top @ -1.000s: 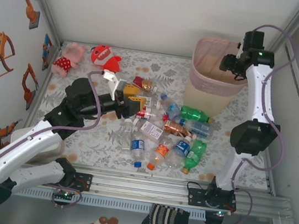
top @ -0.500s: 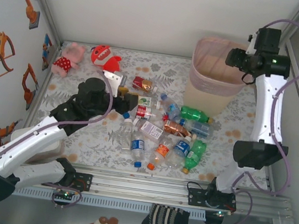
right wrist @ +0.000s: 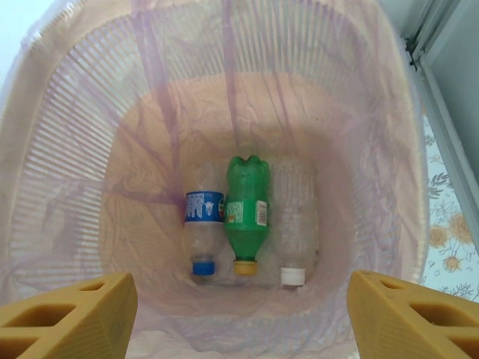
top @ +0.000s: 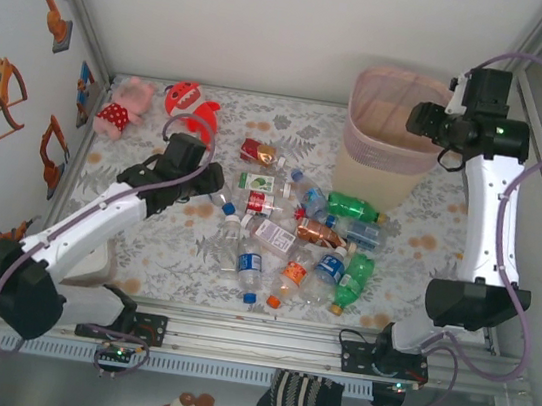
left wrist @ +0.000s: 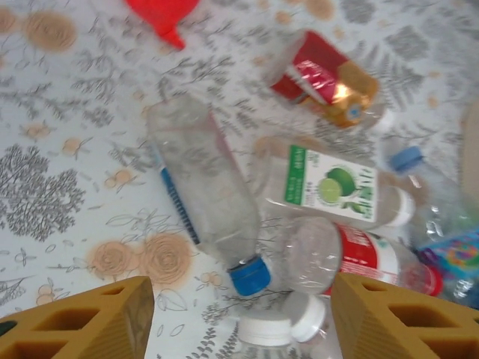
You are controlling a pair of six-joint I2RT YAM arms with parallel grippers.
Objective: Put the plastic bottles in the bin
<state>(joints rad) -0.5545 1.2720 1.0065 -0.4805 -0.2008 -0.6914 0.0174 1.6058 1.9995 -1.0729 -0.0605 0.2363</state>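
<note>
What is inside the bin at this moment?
In the bin lie three bottles: a blue-labelled bottle, a green bottle, a clear white-capped bottle. Anything beneath them is covered.

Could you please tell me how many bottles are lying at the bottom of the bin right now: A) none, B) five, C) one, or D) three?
D: the right wrist view looks into the bin and shows three side by side, a blue-labelled bottle, a green bottle and a white-capped clear bottle.

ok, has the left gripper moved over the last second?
Yes. In the top view the left gripper has pulled back left from the bottle pile, toward the red plush toy, and hangs open.
</note>
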